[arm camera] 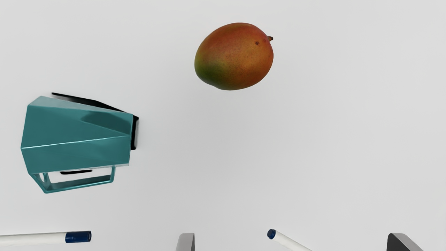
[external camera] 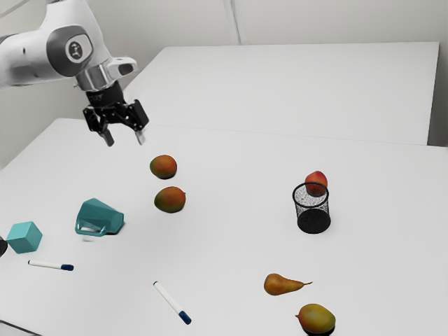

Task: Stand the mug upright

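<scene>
High above the table, toward the exterior view's upper left, my gripper hangs with its two fingers spread and nothing between them. In the wrist view the gripper shows two wide-apart fingertips. The teal faceted mug lies on its side on the table, its handle toward the two markers. In the wrist view the mug is off to one side of the fingers, not touched by them, with its handle lying along one side; the inside of the mug is hidden.
Two mangoes lie near the mug. A teal cube and a marker are by its other side; a second marker is nearer the front. Farther off are a black mesh cup, a peach, a pear and another mango.
</scene>
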### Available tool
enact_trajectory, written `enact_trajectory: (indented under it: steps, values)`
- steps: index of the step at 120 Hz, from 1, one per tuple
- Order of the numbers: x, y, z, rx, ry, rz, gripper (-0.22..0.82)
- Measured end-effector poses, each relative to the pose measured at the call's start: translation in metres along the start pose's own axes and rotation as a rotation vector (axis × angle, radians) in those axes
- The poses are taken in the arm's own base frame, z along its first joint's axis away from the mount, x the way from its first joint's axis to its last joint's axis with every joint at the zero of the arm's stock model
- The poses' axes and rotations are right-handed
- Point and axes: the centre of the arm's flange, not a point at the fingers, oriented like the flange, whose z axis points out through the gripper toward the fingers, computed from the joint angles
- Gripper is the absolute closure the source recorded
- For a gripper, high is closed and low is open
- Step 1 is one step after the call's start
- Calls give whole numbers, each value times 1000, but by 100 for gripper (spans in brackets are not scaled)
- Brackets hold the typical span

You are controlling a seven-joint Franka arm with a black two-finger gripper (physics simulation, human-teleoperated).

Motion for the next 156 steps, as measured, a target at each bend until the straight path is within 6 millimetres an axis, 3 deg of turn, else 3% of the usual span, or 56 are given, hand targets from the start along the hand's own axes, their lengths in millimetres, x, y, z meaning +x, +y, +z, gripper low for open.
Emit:
enact_trajectory:
  steps: [18, 41, 59, 94, 115, 156]
  values:
    - [0, -34, 19, -52, 51, 27, 0]
    - [5, -95, 59, -121, 71, 29, 0]
    - [-7, -142, 85, -171, 67, 15, 0]
    - [-30, -230, 117, -248, 86, -4, 0]
    - [-26, -250, 145, -295, 77, 52, 0]
    - [-11, -286, 170, -375, 74, 144, 0]
